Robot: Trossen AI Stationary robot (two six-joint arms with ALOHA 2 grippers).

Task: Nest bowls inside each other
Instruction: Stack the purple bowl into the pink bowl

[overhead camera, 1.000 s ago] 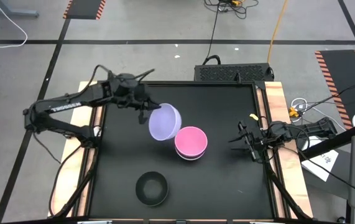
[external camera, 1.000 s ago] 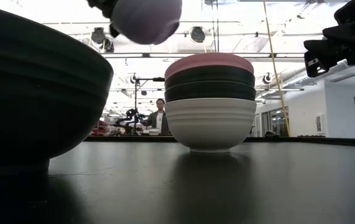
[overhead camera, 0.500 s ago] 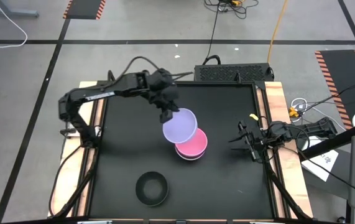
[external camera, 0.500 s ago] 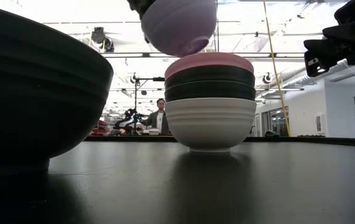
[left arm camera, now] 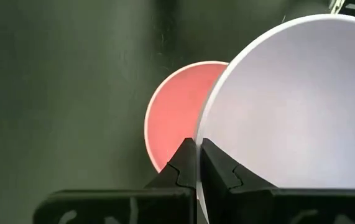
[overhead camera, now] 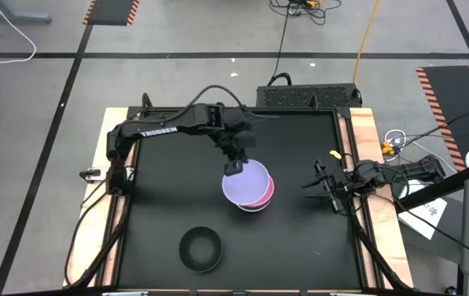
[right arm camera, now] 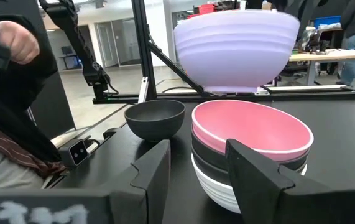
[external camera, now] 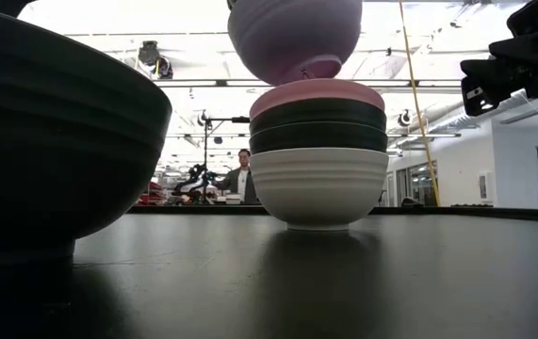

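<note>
My left gripper is shut on the lavender bowl, which hangs open side up just above a nested stack. In the low view the lavender bowl hovers over the pink bowl. Two black bowls sit under the pink one, and the white bowl at the bottom stands by its foot on the table. A third black bowl stands alone near the table's near edge. My right gripper waits open near the table's right edge, clear of the stack. My left gripper pinches the lavender bowl's rim on its far-left side, one finger inside the wall and one outside. The fingers come from above, pointing down. The bowl is lifted clear and close to level, its foot a little above the pink bowl.
A black box sits just beyond the table's far edge. Wooden strips run along the left and right sides of the black tabletop. A person stands in the room behind; another person's sleeve shows in the right wrist view.
My left gripper has carried the lavender bowl toward the table's right and near side, from beside the stack to right above it. The bowl, tilted somewhat before, now hangs nearly level over the pink bowl.
</note>
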